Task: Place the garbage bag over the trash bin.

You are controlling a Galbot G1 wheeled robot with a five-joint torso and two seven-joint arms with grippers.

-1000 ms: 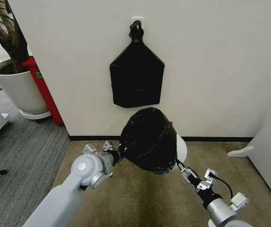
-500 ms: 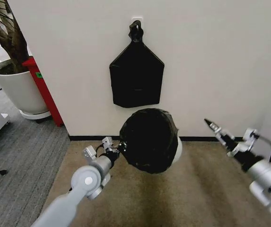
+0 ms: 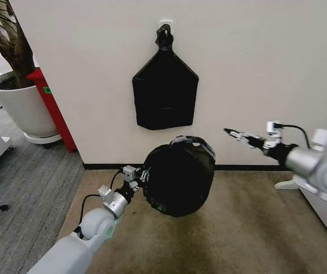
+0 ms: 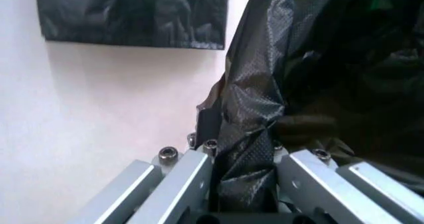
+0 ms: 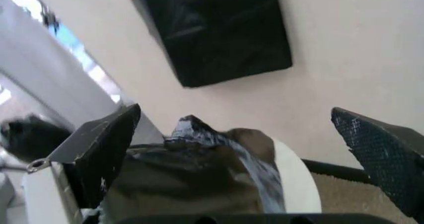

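The glossy black garbage bag (image 3: 177,178) is draped over the trash bin, which stands on the carpet against the wall. In the head view the bag hides the bin. A strip of the cream-white trash bin (image 5: 296,180) shows beside the bag (image 5: 192,184) in the right wrist view. My left gripper (image 3: 142,173) is at the bag's left side, shut on a fold of the crinkly plastic (image 4: 248,134) that runs between its fingers (image 4: 188,184). My right gripper (image 3: 230,133) hangs open in the air, up and to the right of the bag, with its fingers (image 5: 99,144) wide apart and holding nothing.
A flat black bundle (image 3: 165,94) with a knotted top hangs on the wall above the bin. At the left stand a large white plant pot (image 3: 23,108) and a red panel (image 3: 52,105). White furniture (image 3: 323,171) stands at the right. Beige carpet (image 3: 237,228) lies in front.
My right gripper has moved away from the bag and swung up and out to the right. The left arm has drawn back, and the bag sits lower over the bin.
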